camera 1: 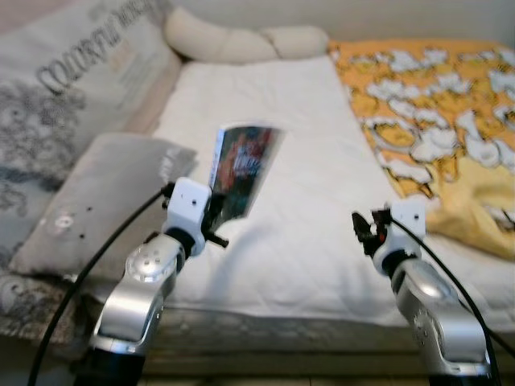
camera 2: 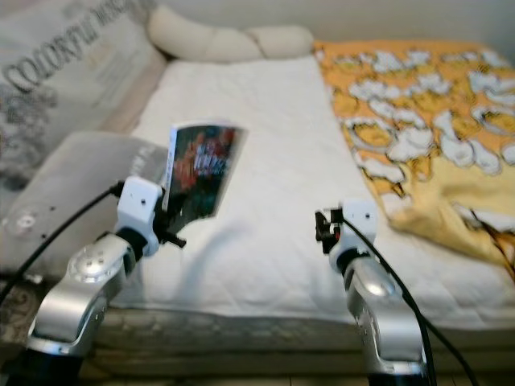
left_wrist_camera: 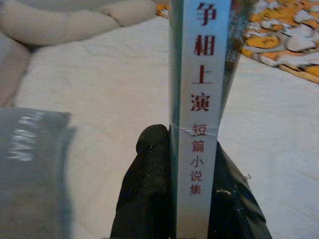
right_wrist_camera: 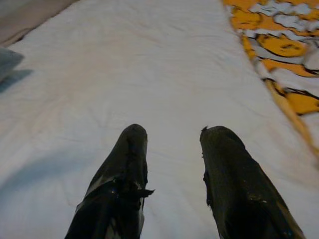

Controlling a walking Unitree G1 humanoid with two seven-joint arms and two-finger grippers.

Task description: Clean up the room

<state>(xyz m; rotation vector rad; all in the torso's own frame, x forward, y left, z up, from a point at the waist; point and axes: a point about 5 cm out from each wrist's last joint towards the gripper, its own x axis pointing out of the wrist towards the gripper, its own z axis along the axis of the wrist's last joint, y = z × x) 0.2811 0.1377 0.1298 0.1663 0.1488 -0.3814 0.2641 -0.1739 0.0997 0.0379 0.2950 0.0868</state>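
My left hand pinches the thin glossy paperback book by its white spine, upright above the white quilted bed at about ten o'clock — I should keep it level and firm — my right hand spread, empty.

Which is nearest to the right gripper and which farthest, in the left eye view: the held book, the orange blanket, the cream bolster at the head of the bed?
From the right gripper:
1. Orange blanket, just to its right on the bed.
2. Book, to its left, held upright in the left gripper.
3. Cream bolster, far end of the bed.
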